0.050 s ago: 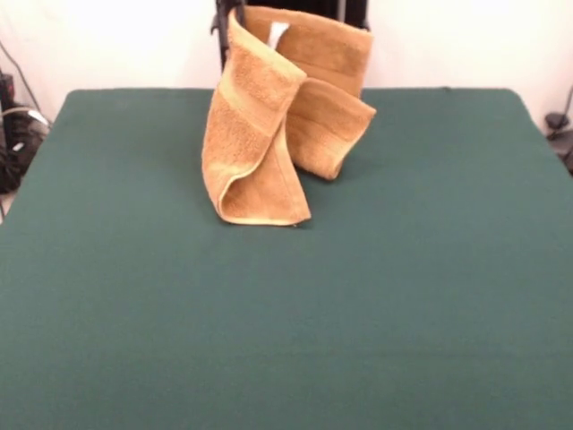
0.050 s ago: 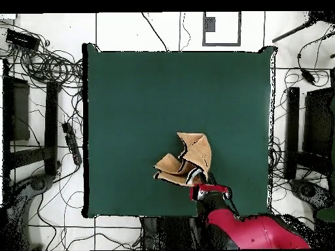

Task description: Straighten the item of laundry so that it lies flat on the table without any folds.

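The item of laundry (image 1: 260, 134) is an orange-tan towel that hangs folded and bunched from the top of the front view. Its lower loop rests on the table (image 1: 403, 287) at the far middle, and a paler band runs across its left fold. In the overhead view the towel (image 2: 194, 153) is a crumpled fan near the table's (image 2: 144, 104) bottom edge, right of centre. The gripper (image 2: 196, 180) sits at the towel's lower edge on the end of the red arm (image 2: 255, 232), shut on the cloth. In the front view the towel hides only part of the gripper.
Green cloth stretches wide on all sides of the towel. Off the table, tangled cables (image 2: 46, 65) lie on the floor at the left, and black stands (image 2: 291, 131) line the right side. More cables (image 1: 18, 125) show at the front view's left edge.
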`<state>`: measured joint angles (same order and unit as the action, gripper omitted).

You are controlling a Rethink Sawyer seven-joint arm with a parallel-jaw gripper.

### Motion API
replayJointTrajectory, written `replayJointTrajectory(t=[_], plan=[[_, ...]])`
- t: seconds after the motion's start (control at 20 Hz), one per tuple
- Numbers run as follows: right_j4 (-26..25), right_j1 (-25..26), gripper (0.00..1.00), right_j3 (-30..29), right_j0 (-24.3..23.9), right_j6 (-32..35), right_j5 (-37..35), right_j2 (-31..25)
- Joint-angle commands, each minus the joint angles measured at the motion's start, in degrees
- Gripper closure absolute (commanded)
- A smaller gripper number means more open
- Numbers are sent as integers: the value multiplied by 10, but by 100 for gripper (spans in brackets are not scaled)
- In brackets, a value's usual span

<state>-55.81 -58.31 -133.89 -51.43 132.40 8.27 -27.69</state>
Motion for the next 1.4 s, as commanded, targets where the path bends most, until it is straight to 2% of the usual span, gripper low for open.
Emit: replayJointTrajectory(t=[0.05, 0.2, 0.4, 0.5, 0.6, 0.7, 0.8, 0.9, 1.0, 1.1, 1.25, 1.3, 1.4], plan=[[-103, 65, 100, -50, 9, -20, 45, 31], [-135, 93, 100, -29, 33, -28, 59, 90], [-147, 134, 100, 1, 66, -43, 96, 164], [-150, 143, 100, 8, 77, -49, 106, 185], [-168, 125, 100, 6, 80, -44, 84, 185], [-200, 92, 100, -2, 65, -28, 37, 154], [-239, 62, 100, -6, 21, -20, -25, 94], [-282, 62, 100, 1, -26, -14, -65, 35], [-304, 59, 100, 5, -64, -33, -103, -13], [-265, 56, 100, 2, -133, -98, -151, -88], [-104, 65, 100, 18, -282, -357, -257, -236], [-64, 70, 100, 29, -319, -419, -283, -269], [-12, 89, 100, 47, -366, -490, -329, -310]])
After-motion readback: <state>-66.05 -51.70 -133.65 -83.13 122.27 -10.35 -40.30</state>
